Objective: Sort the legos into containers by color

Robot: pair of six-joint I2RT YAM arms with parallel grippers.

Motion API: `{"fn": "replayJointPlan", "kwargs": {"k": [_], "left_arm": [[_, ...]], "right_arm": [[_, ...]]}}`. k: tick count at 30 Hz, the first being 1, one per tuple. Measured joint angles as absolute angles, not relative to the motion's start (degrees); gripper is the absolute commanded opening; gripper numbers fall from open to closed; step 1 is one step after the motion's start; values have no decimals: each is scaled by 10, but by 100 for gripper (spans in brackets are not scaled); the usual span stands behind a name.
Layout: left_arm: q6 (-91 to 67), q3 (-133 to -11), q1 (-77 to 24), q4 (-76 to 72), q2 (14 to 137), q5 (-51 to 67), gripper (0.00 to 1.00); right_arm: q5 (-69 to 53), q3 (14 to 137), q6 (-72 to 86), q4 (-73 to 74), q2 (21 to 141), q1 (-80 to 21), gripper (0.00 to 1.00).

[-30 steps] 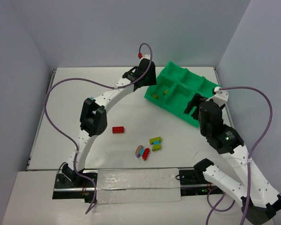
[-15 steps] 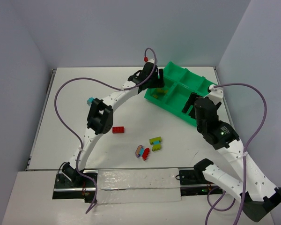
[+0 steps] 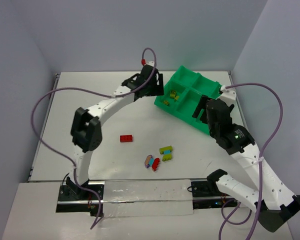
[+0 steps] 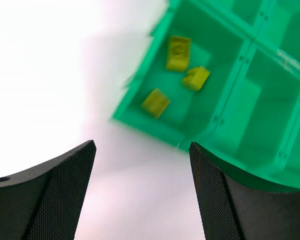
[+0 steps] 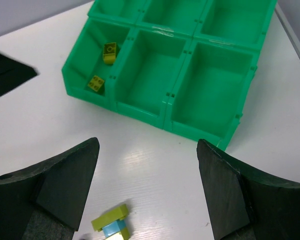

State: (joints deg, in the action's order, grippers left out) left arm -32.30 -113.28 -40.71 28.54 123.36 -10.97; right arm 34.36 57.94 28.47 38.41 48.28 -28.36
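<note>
Item: white table [image 3: 180, 140], seen from its 6 o'clock edge. Green tray [image 3: 208, 86] sits skewed toward the table's 2 o'clock corner, with its far end close to the 3 o'clock edge. A broad run of white surface lies between the tray's 9 o'clock side and the table's 9 o'clock edge. Left gripper [image 4: 140, 192]: jaws spread wide with nothing between them, hovering over the table just off the tray's 9 o'clock corner. Right gripper [image 5: 147, 197]: jaws likewise wide and holding nothing, hanging by the tray's 5 o'clock wall. Contents: the 9 o'clock corner compartment [image 4: 215, 45] holds three olive-yellow bricks [image 4: 178, 52], each apart from the others; the neighbouring compartments show only green floor. Loose on the table: a red brick [image 3: 126, 138] near centre. At its 4 o'clock lie a pink, blue and red cluster [image 3: 151, 162] and, just beside that, an olive-and-cyan stack [image 3: 165, 152]. The left wrist view shows all three binned bricks. The right wrist view shows two, plus the olive-and-cyan stack low in frame. Only the overhead view takes in the red brick.
</note>
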Motion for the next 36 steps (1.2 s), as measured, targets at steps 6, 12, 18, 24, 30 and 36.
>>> {"fn": "replayJointPlan", "kwargs": {"k": [6, 12, 18, 24, 30, 36], "left_arm": [[-316, -993, -366, 334, 1016, -196, 88], [-337, -868, -258, 388, 922, -246, 88], [-395, -831, -198, 446, 960, -272, 88], [-468, -839, -150, 459, 1011, -275, 86], [-495, -867, -103, 460, 1086, -246, 87], [-496, -896, -104, 457, 1118, -208, 87]], "right_arm": [[335, 607, 290, 389, 486, -284, 86], [324, 628, 304, 400, 505, -284, 86], [303, 665, 305, 403, 555, -286, 86], [292, 698, 296, 405, 595, -287, 86], [291, 726, 289, 407, 621, -287, 86], [290, 737, 286, 409, 642, -288, 86]]}}
